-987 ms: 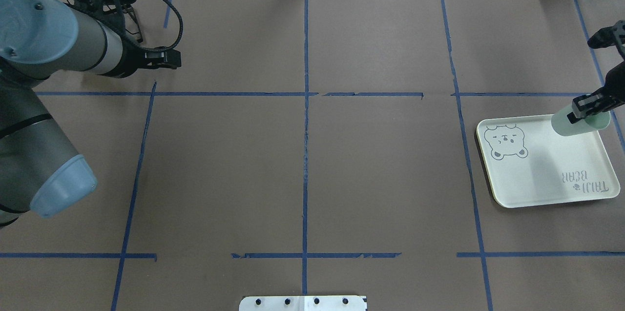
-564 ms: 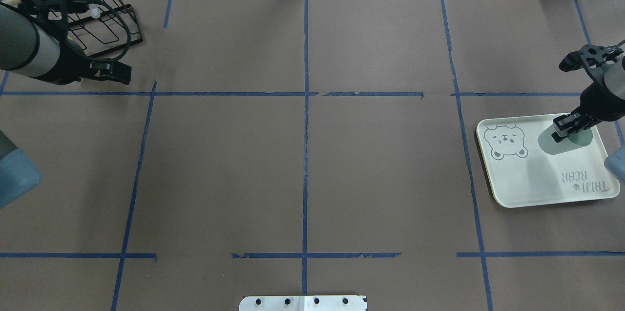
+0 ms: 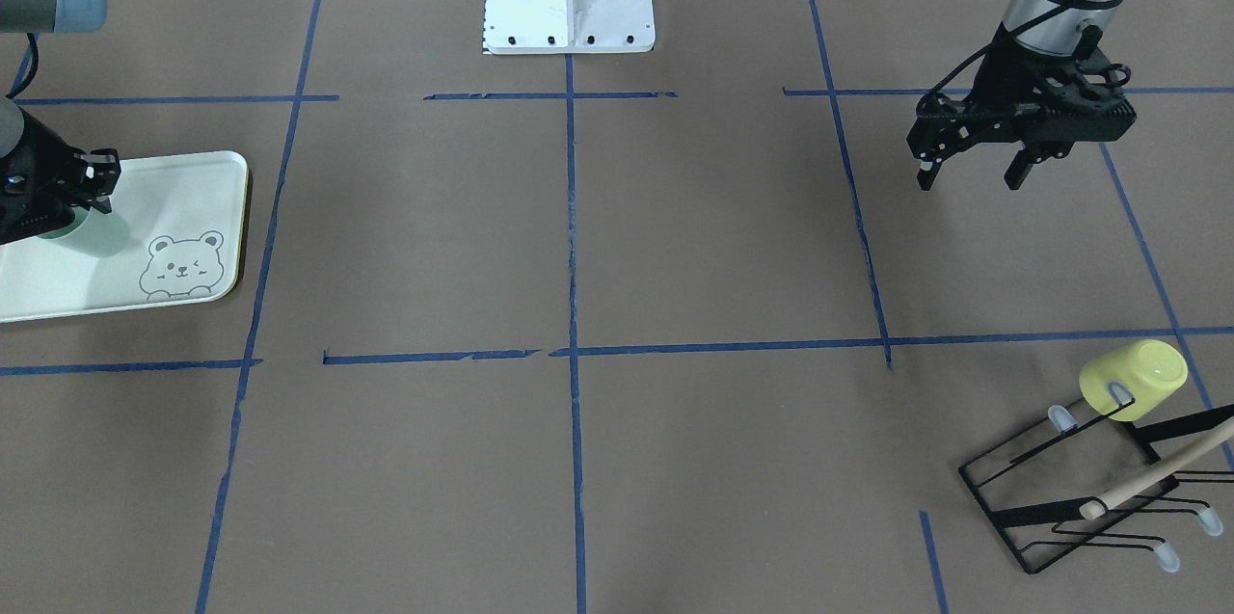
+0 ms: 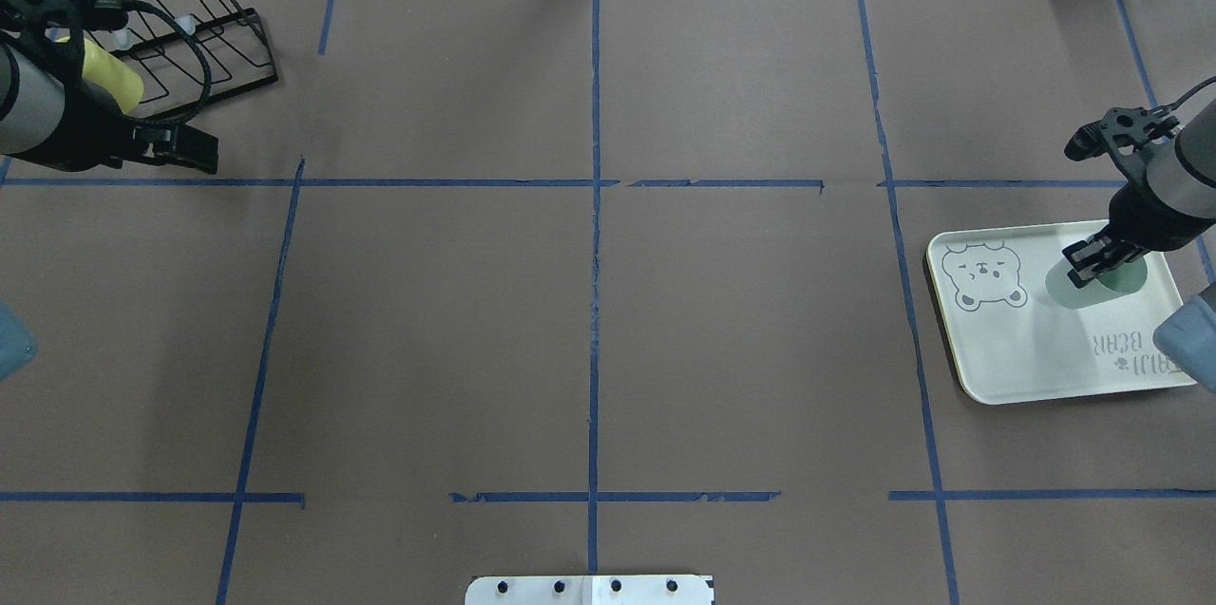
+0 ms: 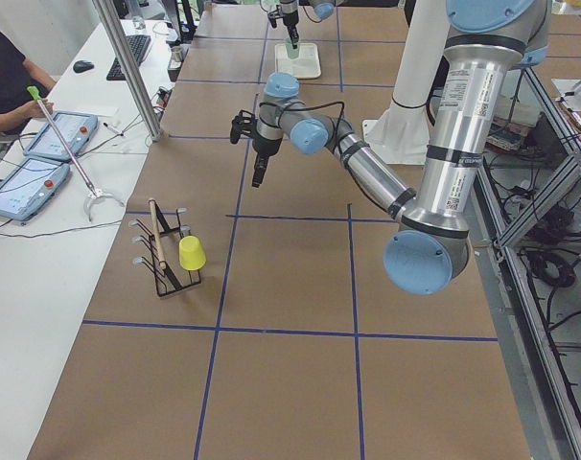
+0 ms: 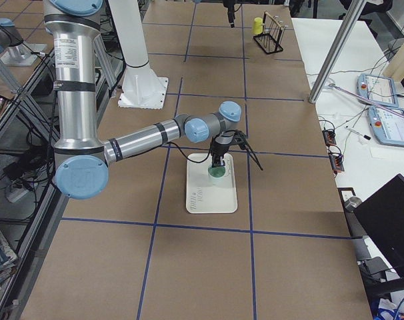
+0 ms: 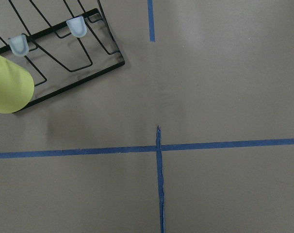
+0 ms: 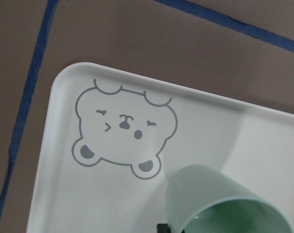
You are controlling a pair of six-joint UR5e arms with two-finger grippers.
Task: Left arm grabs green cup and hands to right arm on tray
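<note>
The pale green cup [image 4: 1094,285] is tilted, its lower end close to or on the far part of the cream tray [image 4: 1026,349]; I cannot tell if they touch. My right gripper [image 4: 1092,261] is shut on the cup near its rim. The right wrist view shows the cup [image 8: 220,201] leaning over the tray [image 8: 89,204] beside the bear drawing. From the front the cup [image 3: 87,233] sits under the right gripper [image 3: 58,209] on the tray [image 3: 183,180]. My left gripper [image 3: 969,178] is open and empty, hanging above the bare table far from the tray.
A yellow cup [image 3: 1133,378] hangs on a black wire rack [image 3: 1089,489] with a wooden rod at the table's far left corner, near my left arm; it also shows in the left wrist view [image 7: 8,82]. Blue tape lines cross the brown table cover.
My right gripper has carried the green cup down and inward over the tray. My left arm has drawn back toward the left edge, uncovering the rack and the yellow cup.
</note>
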